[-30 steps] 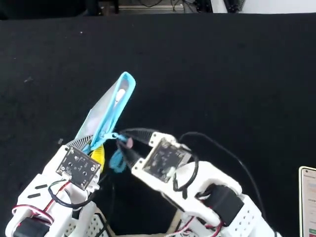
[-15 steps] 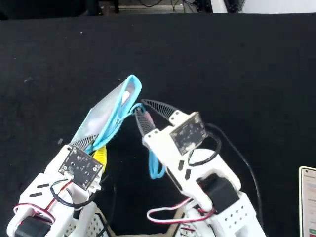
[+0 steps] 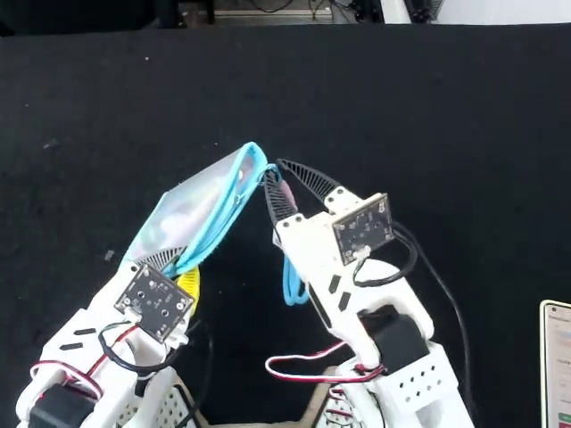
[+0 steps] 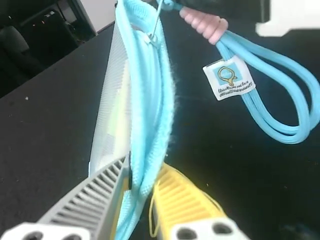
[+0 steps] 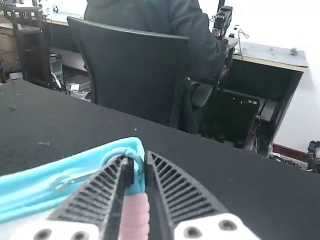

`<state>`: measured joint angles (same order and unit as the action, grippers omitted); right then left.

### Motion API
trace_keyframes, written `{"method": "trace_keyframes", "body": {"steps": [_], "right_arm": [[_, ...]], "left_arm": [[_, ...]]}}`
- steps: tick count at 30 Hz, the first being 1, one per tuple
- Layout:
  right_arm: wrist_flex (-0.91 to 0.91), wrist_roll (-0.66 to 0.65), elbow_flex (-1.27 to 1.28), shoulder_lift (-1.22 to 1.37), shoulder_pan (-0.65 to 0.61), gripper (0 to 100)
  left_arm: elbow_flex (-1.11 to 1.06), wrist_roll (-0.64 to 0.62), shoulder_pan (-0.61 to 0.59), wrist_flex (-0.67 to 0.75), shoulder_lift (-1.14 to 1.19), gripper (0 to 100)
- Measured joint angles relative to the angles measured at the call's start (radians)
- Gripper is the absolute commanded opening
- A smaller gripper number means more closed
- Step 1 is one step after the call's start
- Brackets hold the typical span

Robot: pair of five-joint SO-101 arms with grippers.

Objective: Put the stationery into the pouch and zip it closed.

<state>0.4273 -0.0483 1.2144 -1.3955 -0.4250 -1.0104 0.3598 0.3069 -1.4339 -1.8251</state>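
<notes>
Change, right arm: the right end effector [image 3: 273, 178] now sits at the far tip of the pouch [image 3: 201, 214]; a second ago it was at the near end, close to the left end effector [image 3: 181, 270].
Change, pouch: its far tip has swung to the right since then, and the blue strap [image 3: 293, 285] now hangs under the right arm rather than beside the left one.
Right end effector, state: fingers nearly closed, pinching the zip pull [image 5: 134, 215], whose pink bead lies between them.
Left end effector, state: clamped on the pouch's near end, with the grey finger on one side and the yellow finger [image 4: 182, 200] on the other.
Pouch, position: held off the bench [image 3: 428, 116], slanting between the two arms, zip edge uppermost.
Surroundings: a white tag [image 4: 229, 78] on the strap; a phone at the bench's right edge; a dark chair [image 5: 130, 70] beyond the bench.
Obstruction: the left arm covers the pouch's near end in the high view.
Unclear: a pale shape shows through the mesh wall and cannot be identified; the phone is cut off by the frame edge.
</notes>
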Motion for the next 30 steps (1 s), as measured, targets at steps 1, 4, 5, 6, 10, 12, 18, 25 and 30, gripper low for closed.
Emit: {"method": "trace_keyframes", "body": {"steps": [1,4,5,6,10,12,18,25,30], "right_arm": [[0.000,0.000,0.000,0.012,0.000,1.1],[-0.008,0.000,-0.006,0.077,0.025,1.1],[-0.009,0.000,-0.018,0.106,0.043,1.1],[-0.009,0.000,-0.031,0.137,0.060,1.1],[-0.009,0.000,-0.094,0.250,0.110,1.1],[-0.009,0.000,-0.118,0.293,0.118,1.1],[-0.012,0.000,-0.172,0.379,0.129,1.1],[-0.083,0.000,-0.206,0.485,0.161,1.1],[-0.118,0.000,-0.232,0.555,0.161,1.1]], "left_arm": [[0.000,0.000,0.002,0.000,0.000,3],[0.000,0.000,0.003,-0.002,0.000,3],[0.000,0.000,0.003,-0.002,0.000,3],[0.000,0.000,0.003,-0.002,0.000,3],[0.000,0.000,0.003,-0.002,0.002,3],[0.000,0.000,0.003,-0.002,0.002,3],[0.000,0.000,0.003,-0.002,0.002,3],[-0.002,0.002,0.005,0.002,0.003,3],[-0.002,0.002,0.005,0.003,0.006,3]]}}
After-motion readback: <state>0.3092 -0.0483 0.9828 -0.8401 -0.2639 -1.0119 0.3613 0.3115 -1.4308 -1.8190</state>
